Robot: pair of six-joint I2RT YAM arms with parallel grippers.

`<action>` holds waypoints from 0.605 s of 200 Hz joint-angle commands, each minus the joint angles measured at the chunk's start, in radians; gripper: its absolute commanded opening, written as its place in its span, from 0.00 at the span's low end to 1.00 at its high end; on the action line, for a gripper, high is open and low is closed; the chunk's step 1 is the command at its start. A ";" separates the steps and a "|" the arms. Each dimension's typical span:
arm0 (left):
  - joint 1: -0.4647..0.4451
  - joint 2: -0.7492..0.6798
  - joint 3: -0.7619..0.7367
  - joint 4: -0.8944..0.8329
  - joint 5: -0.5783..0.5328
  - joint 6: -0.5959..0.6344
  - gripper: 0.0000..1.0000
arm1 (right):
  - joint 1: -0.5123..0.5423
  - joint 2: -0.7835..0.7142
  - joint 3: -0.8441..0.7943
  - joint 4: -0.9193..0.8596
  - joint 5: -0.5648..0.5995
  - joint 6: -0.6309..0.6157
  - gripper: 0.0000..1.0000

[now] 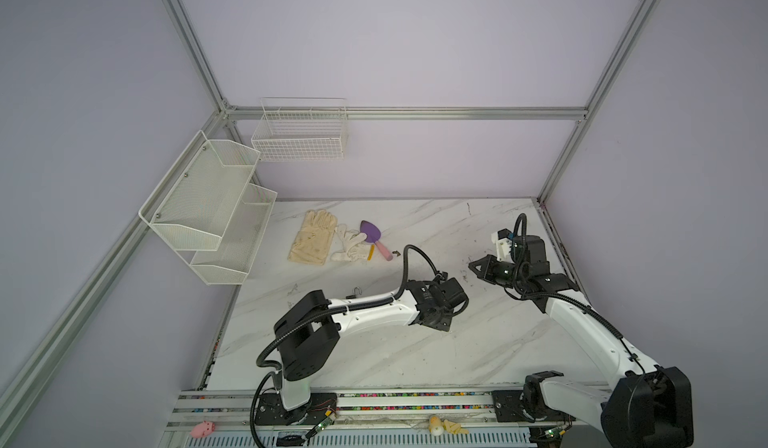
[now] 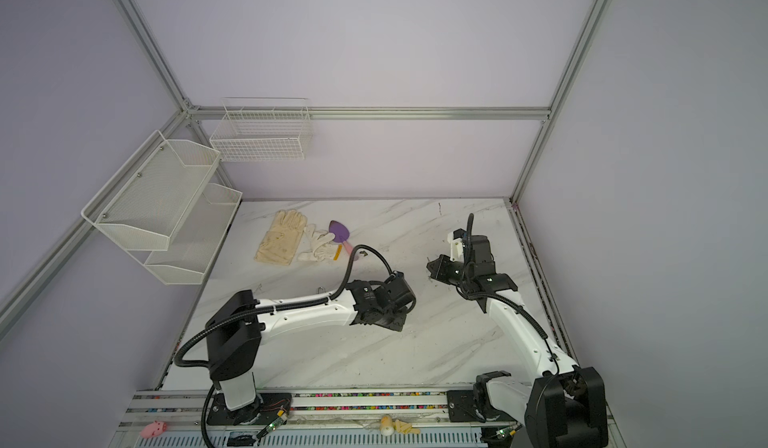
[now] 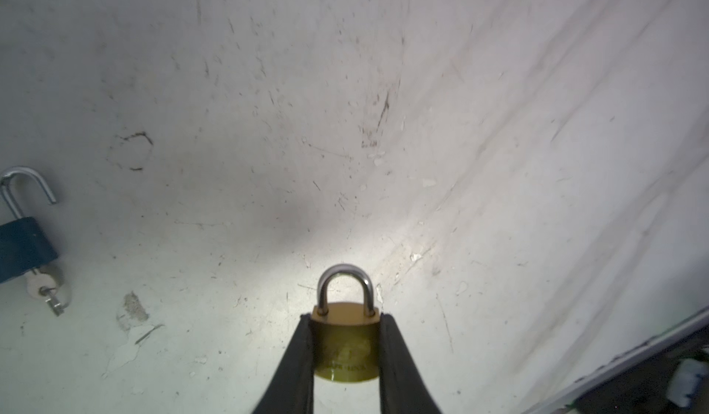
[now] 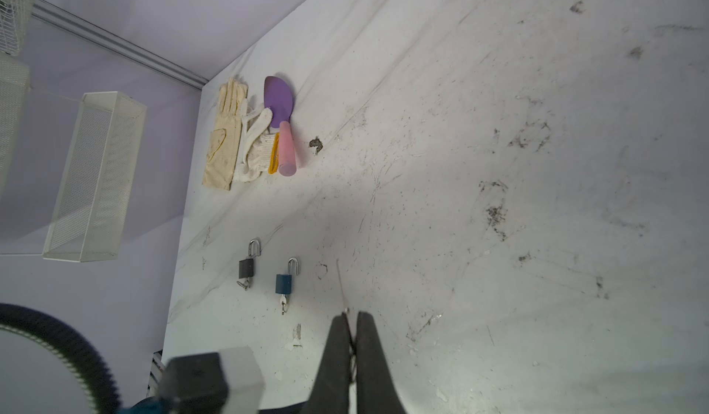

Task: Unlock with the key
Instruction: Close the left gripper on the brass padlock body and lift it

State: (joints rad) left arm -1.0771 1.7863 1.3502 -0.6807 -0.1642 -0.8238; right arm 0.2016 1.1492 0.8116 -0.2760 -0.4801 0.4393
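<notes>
1. The step in hand looks like securing the lock. The left gripper has its jaws clamped on the two sides of the brass padlock. It holds it well apart from the blue padlock, on the right arm's side of it.
2. Both legs of the brass padlock's shackle sit down in the body, so I judge it locked. It is raised off the table.
3. The right gripper is clenched tight. A thin sliver of metal pokes out at its tips, perhaps the key, but it is too small to be sure. This gripper hangs farther from the blue padlock than the left gripper does.
4. The grey padlock lies just beside the blue padlock. Both have their shackles sprung open.
5. The brass padlock's keyhole end points back between the fingers, toward the left wrist. The next move likely calls for turning the lock so that this end faces the right gripper. The right gripper then needs a straight, well-aligned push before any twist.
</notes>
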 commanded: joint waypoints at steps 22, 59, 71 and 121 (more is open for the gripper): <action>0.108 -0.214 -0.185 0.262 0.032 -0.180 0.12 | 0.077 -0.053 0.027 -0.048 0.113 -0.028 0.00; 0.173 -0.299 -0.240 0.357 0.024 -0.273 0.10 | 0.230 -0.085 0.017 -0.026 0.221 0.020 0.00; 0.194 -0.320 -0.259 0.383 0.020 -0.316 0.08 | 0.264 -0.095 0.011 -0.019 0.243 0.046 0.00; 0.255 -0.416 -0.374 0.521 0.009 -0.513 0.04 | 0.448 -0.119 -0.043 0.076 0.326 0.172 0.00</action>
State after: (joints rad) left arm -0.8417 1.4281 1.0306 -0.2710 -0.1429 -1.2072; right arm 0.5705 1.0435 0.8032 -0.2661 -0.2295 0.5301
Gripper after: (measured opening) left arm 0.225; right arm 0.062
